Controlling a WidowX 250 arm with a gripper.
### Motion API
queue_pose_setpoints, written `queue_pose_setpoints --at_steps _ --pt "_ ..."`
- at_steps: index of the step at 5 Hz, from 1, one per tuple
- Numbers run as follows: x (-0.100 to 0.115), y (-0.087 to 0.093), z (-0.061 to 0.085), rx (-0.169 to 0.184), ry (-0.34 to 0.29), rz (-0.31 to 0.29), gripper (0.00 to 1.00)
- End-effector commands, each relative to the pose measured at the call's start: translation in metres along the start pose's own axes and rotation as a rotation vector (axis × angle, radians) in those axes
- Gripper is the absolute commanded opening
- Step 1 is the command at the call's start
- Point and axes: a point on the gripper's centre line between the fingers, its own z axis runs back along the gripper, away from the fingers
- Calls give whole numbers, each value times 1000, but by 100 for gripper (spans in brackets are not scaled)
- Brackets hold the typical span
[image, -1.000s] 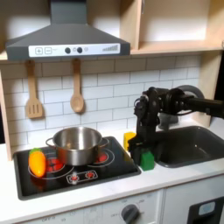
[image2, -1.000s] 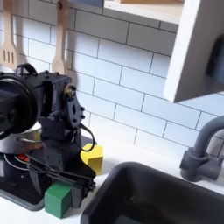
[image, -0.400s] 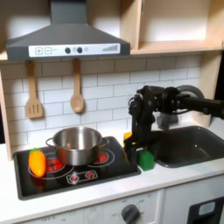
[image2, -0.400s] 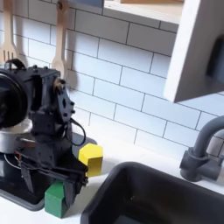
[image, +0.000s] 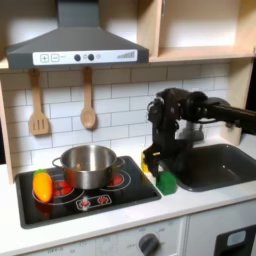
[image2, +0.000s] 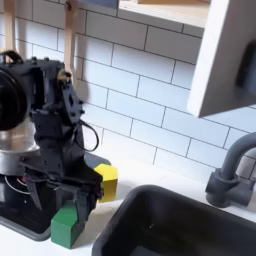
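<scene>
A green block (image: 166, 183) (image2: 67, 226) lies on the white counter between the stove and the sink. A yellow block (image: 148, 159) (image2: 106, 182) sits just behind it. In both exterior views the black gripper (image: 158, 169) (image2: 63, 196) points down, directly over the green block. It is open, with one finger (image2: 41, 192) on each side above the block and nothing held between them. The arm's body hides part of the yellow block in the first exterior view.
A steel pot (image: 88, 164) stands on the black stove (image: 100, 199), with an orange and yellow toy vegetable (image: 42, 185) at the first exterior view's left. A dark sink (image: 215, 166) (image2: 180, 225) and faucet (image2: 232, 172) lie beside the blocks. Wooden utensils (image: 88, 108) hang on the tiled wall.
The arm has shifted its pose and the gripper has risen over the green block with its fingers spread. Both blocks stay where they were.
</scene>
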Motion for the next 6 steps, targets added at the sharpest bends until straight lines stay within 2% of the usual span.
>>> queue_pose_setpoints --at_steps 1,2,3,5,6 --pt "-9 -6 23 -9 -6 -13 100" --pt "-38 -9 38 -24 12 4 100" --pt "-60 -15 51 -6 3 -38 100" --pt "-108 -15 58 10 17 -65 100" --pt "-126 -18 63 2 -4 -57 100"
